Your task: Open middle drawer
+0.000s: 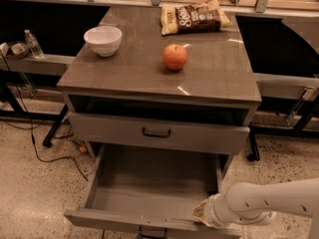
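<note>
The middle drawer (pixel 149 190) is seen drawn far out below the counter (pixel 134 78), with the claw (pixel 202 214) set at its front rim's right end. Whether the claw is spread cannot be told. The drawer is judged empty and light-running, best taken by its central handle (pixel 152 231).

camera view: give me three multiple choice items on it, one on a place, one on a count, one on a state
1. Where is the gripper?
A. on the cabinet top
B. beside the bowl
C. at the front right edge of the middle drawer

2. How many things lie on the cabinet top?
A. one
B. three
C. five

3. The middle drawer is
A. pulled out, nothing inside
B. shut
C. pulled out, full of cans

Key: 1 C, it sits low at that drawer's front edge. 2 B, bowl, apple and chip bag. 3 A, its bare floor shows.
</note>
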Action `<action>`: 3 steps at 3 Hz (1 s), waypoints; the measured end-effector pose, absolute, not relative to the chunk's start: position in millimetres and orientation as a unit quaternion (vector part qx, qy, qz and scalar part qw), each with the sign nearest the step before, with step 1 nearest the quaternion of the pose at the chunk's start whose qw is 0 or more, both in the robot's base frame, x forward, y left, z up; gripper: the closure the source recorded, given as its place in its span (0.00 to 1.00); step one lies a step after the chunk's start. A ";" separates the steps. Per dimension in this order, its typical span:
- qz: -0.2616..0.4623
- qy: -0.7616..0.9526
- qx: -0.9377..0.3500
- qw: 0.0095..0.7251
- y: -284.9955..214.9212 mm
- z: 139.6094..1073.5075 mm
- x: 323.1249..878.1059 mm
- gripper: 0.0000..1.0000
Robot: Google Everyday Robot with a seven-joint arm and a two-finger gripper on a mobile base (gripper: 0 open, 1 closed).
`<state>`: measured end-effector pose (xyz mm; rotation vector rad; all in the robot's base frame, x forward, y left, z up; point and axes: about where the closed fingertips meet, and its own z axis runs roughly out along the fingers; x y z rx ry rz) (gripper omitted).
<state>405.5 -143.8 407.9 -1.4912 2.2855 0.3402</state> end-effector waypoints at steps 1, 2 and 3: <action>0.120 0.811 -0.523 0.233 -151.5 433.0 422.4 1.00; 0.111 0.762 -0.525 0.364 -150.1 537.4 490.6 1.00; 0.049 0.755 -0.472 0.453 -228.7 619.7 526.8 1.00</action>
